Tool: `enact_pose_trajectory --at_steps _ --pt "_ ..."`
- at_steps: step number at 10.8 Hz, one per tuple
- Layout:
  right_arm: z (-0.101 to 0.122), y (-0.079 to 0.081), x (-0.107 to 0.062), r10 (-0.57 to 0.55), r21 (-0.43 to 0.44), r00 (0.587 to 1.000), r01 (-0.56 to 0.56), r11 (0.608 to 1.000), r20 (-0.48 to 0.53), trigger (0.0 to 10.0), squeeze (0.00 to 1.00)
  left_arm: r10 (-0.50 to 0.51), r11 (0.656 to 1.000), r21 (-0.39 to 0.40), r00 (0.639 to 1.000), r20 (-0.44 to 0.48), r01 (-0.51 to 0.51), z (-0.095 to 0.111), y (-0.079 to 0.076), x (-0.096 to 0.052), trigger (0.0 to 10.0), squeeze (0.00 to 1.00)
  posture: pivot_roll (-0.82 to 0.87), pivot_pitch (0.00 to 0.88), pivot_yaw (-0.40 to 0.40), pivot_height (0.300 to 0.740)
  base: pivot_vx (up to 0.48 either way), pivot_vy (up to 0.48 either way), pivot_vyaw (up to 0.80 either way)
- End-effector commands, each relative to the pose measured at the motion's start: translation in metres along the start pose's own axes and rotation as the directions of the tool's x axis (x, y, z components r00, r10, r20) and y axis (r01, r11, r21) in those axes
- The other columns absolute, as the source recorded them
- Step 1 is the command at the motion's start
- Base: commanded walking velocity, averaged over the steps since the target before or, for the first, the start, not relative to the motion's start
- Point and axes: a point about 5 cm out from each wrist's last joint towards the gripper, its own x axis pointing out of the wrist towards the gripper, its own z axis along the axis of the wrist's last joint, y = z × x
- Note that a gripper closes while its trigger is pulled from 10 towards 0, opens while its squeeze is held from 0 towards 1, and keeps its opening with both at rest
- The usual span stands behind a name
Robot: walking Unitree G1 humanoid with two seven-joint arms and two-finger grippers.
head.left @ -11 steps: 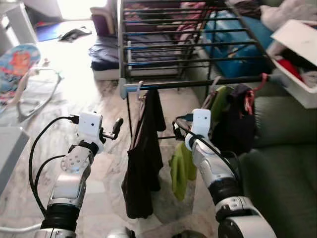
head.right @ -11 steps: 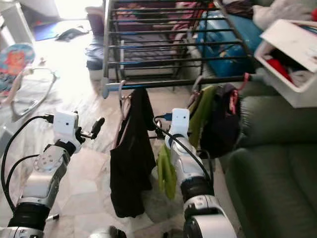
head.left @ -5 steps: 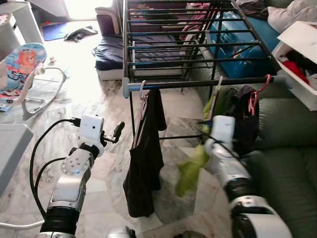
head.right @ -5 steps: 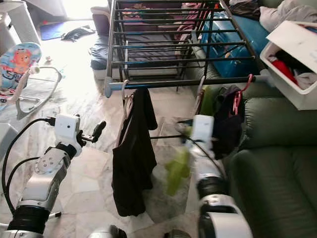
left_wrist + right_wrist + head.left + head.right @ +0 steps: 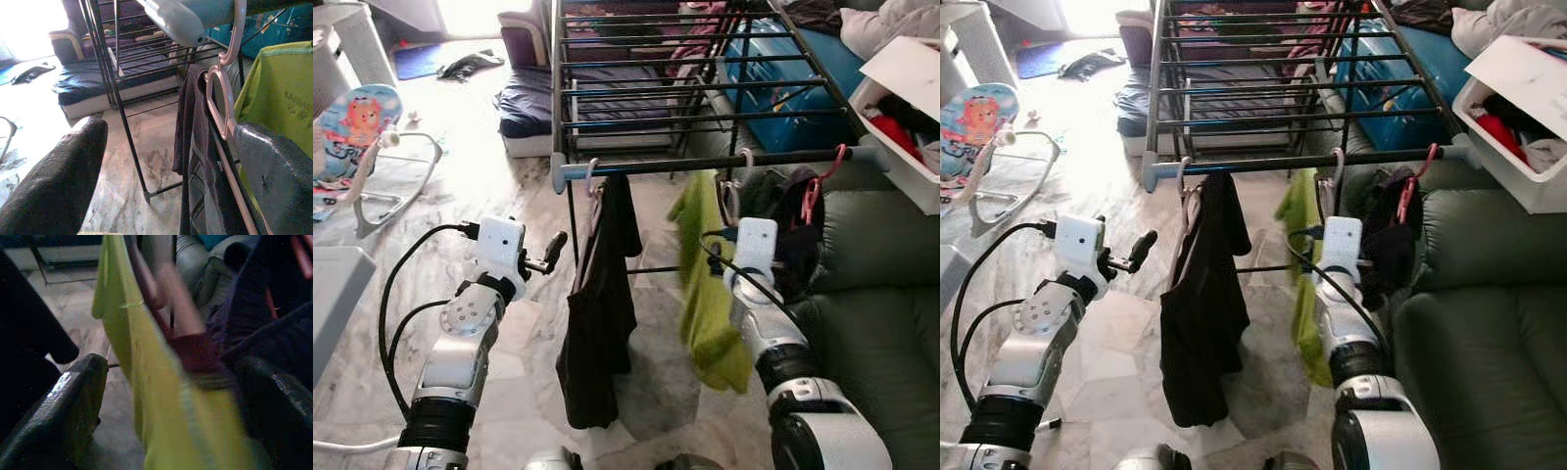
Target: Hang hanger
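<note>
The green shirt [image 5: 710, 284] on its hanger [image 5: 1332, 176] now hangs from the front rail [image 5: 705, 164] of the drying rack [image 5: 656, 59], between the black garment [image 5: 602, 313] and the dark clothes [image 5: 793, 211] on the red hanger [image 5: 818, 186]. Half a second ago it was a blurred green mass lower down by the right arm, but the hook was already on the rail (looks seated, though motion blur makes that hard to confirm). Right gripper [image 5: 166, 396] is open, wide, with the shirt between its fingers [image 5: 73, 396] but not clamped. Left gripper [image 5: 161, 171] is also spread wide, holding nothing, idle near the black garment. Judged: hanging basically done; the right arm needs to back out without dragging the shirt.
</note>
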Motion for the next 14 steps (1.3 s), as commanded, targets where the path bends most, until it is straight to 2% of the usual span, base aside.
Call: enact_pose_trajectory --at_steps 1,2,5,6,7,11,14 --pt "0.005 0.0 0.002 -0.008 -0.036 1.0 0.009 0.999 0.011 10.0 0.0 0.003 1.0 -0.005 1.0 -0.008 -0.003 0.0 0.002 0.001 10.0 0.0 -0.01 0.0 -0.001 0.74 0.0 0.0 0.0" --pt "0.009 0.001 0.003 -0.001 -0.026 1.0 0.002 1.0 0.027 10.0 0.0 0.007 1.0 -0.005 1.0 -0.013 -0.007 -0.001 0.002 0.001 10.0 0.0 -0.01 0.0 0.0 0.74 0.0 0.0 0.0" --pt "0.002 -0.009 0.007 -0.023 0.021 0.999 0.023 1.0 -0.036 10.0 0.0 -0.007 1.0 0.005 1.0 -0.015 0.007 -0.001 -0.001 0.003 10.0 0.0 -0.01 0.0 0.0 0.74 0.0 0.0 0.0" --pt "0.003 -0.011 0.008 -0.019 0.025 0.999 0.019 1.0 -0.035 8.7 0.0 0.005 1.0 -0.014 1.0 -0.025 -0.005 -0.002 0.0 0.003 10.0 0.0 -0.01 0.0 -0.001 0.74 0.0 0.0 0.0" --pt "0.004 -0.012 0.009 -0.013 0.026 0.999 0.014 1.0 -0.033 0.0 0.0 0.008 1.0 -0.009 0.999 -0.035 -0.009 -0.003 0.001 0.004 10.0 0.0 -0.01 0.0 -0.003 0.74 0.0 0.0 0.0" --pt "0.016 -0.021 0.016 0.058 0.048 0.998 -0.057 0.997 -0.019 0.0 0.0 -0.007 1.0 0.013 0.998 -0.061 0.008 -0.008 0.001 0.002 10.0 0.0 -0.01 0.0 -0.003 0.74 0.0 0.0 0.0" --pt "0.012 -0.026 0.018 0.089 0.04 0.995 -0.087 0.995 -0.049 0.0 0.0 -0.016 1.0 0.017 0.997 -0.071 0.017 -0.01 0.0 0.001 10.0 0.0 -0.01 0.0 0.003 0.74 0.0 0.0 0.0"
